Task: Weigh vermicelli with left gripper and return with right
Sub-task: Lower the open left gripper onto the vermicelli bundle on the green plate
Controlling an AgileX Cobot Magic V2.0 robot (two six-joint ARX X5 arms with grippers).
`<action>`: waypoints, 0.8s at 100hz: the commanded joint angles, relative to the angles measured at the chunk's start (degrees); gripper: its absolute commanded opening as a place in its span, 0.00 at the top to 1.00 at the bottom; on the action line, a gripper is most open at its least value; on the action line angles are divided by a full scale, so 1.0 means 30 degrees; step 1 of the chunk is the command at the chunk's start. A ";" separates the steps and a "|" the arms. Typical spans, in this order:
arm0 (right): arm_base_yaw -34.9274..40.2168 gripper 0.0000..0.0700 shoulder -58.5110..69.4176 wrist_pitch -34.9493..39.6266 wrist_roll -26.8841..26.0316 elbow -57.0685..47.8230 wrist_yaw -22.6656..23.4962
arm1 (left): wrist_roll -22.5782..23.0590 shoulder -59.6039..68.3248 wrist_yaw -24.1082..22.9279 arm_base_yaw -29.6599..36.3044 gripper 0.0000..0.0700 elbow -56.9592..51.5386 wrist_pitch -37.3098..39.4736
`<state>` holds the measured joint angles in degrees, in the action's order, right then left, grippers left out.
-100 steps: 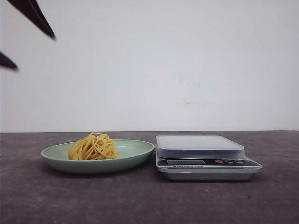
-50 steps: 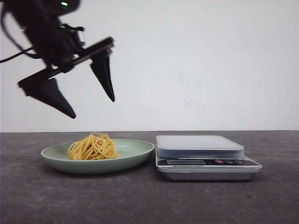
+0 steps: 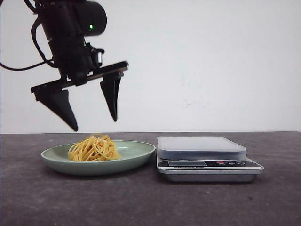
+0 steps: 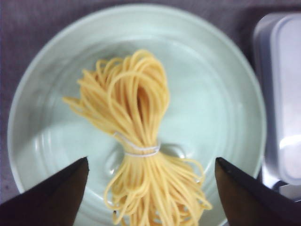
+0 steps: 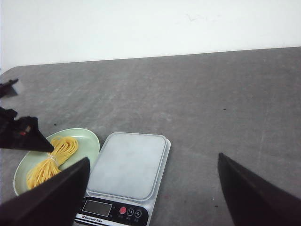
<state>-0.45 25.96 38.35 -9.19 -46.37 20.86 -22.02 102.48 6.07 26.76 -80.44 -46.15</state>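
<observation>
On the dark grey table (image 3: 150, 202), my black left end effector (image 3: 94, 123) hangs open directly above the yellow vermicelli clump (image 3: 93, 148) on the pale green plate (image 3: 136, 153).

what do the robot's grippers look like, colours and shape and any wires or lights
The left gripper is all black: a bulky rounded body with a small green light, a flat crossbar, and two wedge-shaped fingers tapering to points. Black cables loop off its upper side. Of the right gripper only two dark, pointed wedge fingers show, at the edge of its wrist view; its body is out of sight.
</observation>
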 commanded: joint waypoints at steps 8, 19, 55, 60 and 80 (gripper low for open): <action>-0.0022 0.21 0.0080 -0.0182 0.0219 -0.0262 0.0036 | 0.0175 0.0648 -0.0095 0.0306 0.27 -0.0335 0.0131; -0.0022 0.21 0.0080 -0.0182 0.0219 -0.0262 0.0044 | 0.0087 0.1144 -0.0087 0.0415 0.28 -0.0335 0.0044; -0.0022 0.21 0.0058 0.0401 0.0357 -0.0262 0.0044 | 0.0029 0.1894 -0.0124 0.0495 0.40 -0.0335 0.0342; -0.0015 0.21 0.0058 0.0408 0.0357 -0.0262 0.0044 | 0.0029 0.1938 -0.0131 0.0488 0.40 -0.0335 0.0342; -0.0022 0.21 0.0051 0.0401 0.0350 -0.0262 0.0044 | 0.0044 0.2069 -0.0175 0.0495 0.40 -0.0335 0.0306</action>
<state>-0.45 25.96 39.94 -8.78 -46.37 20.86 -22.04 107.50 5.91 27.88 -80.42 -45.23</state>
